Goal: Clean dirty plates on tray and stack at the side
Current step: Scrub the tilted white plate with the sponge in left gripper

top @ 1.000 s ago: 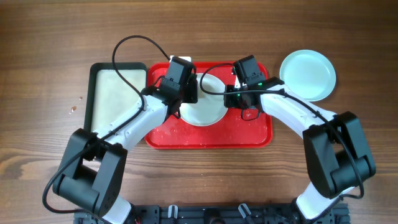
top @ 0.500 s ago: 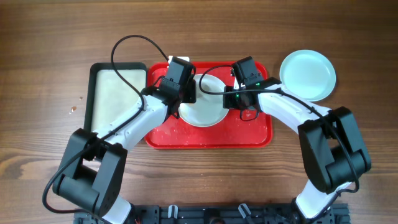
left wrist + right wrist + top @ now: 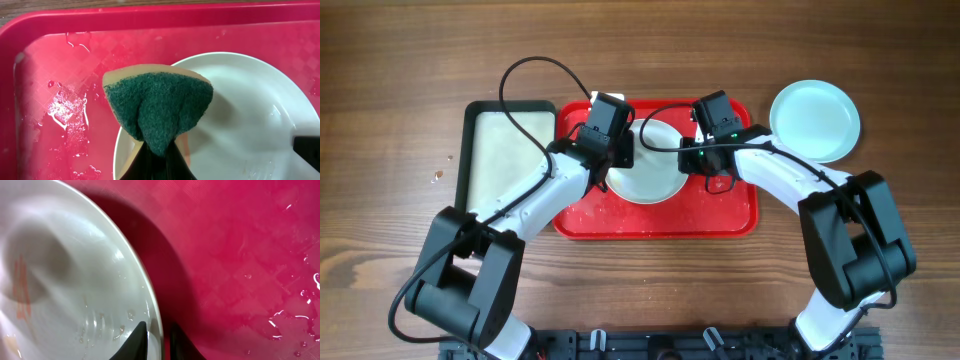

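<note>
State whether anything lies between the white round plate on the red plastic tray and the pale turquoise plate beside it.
Nothing loose: only the red plastic tray rim and the right gripper part open around the white round plate's rim lie toward the pale turquoise plate.

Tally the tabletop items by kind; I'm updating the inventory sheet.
Plates: 2 (white plate, turquoise plate)
Trays: 2 (red tray, black-rimmed tray)
Sponges: 1 (sponge)
Total: 5
Whether anything is stacked under the turquoise plate cannot be told.
</note>
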Motion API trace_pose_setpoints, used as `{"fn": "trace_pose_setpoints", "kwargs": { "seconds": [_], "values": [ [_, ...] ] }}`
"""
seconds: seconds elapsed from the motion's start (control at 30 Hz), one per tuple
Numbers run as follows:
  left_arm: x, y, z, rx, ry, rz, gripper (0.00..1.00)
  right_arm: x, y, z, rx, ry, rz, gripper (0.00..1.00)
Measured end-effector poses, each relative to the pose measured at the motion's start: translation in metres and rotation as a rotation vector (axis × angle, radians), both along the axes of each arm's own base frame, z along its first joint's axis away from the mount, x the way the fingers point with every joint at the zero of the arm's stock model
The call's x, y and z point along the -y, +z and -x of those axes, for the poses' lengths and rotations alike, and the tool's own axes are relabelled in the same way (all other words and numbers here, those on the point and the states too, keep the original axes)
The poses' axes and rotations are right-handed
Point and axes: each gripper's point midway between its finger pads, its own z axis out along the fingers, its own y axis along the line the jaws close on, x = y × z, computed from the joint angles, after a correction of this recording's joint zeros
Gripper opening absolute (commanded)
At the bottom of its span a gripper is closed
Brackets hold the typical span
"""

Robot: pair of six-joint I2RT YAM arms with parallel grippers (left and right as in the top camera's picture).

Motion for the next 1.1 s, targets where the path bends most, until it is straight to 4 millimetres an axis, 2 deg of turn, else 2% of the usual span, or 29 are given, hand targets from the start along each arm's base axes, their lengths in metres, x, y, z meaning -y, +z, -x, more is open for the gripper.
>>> {"fn": "trace_pose_setpoints", "kwargs": {
  "seconds": [0.43, 0.6, 0.83, 1.1],
  "values": [
    [0.000, 0.000, 0.001, -0.003, 0.000, -0.002, 0.04, 0.003, 0.000, 0.005, -0.021, 0.006, 0.016, 0.17],
    [-0.001, -0.001, 0.001, -0.006, 0.000, -0.003, 0.04, 0.003, 0.007, 0.004, -0.005, 0.012, 0.015, 0.17],
    [-0.001, -0.001, 0.001, -0.006, 0.000, -0.004, 0.04, 0.003, 0.012, 0.003, 0.008, 0.019, 0.013, 0.10],
    [-0.001, -0.001, 0.001, -0.006, 0.000, -0.003, 0.04, 0.004, 0.011, 0.006, -0.006, 0.022, 0.020, 0.11]
  ]
}}
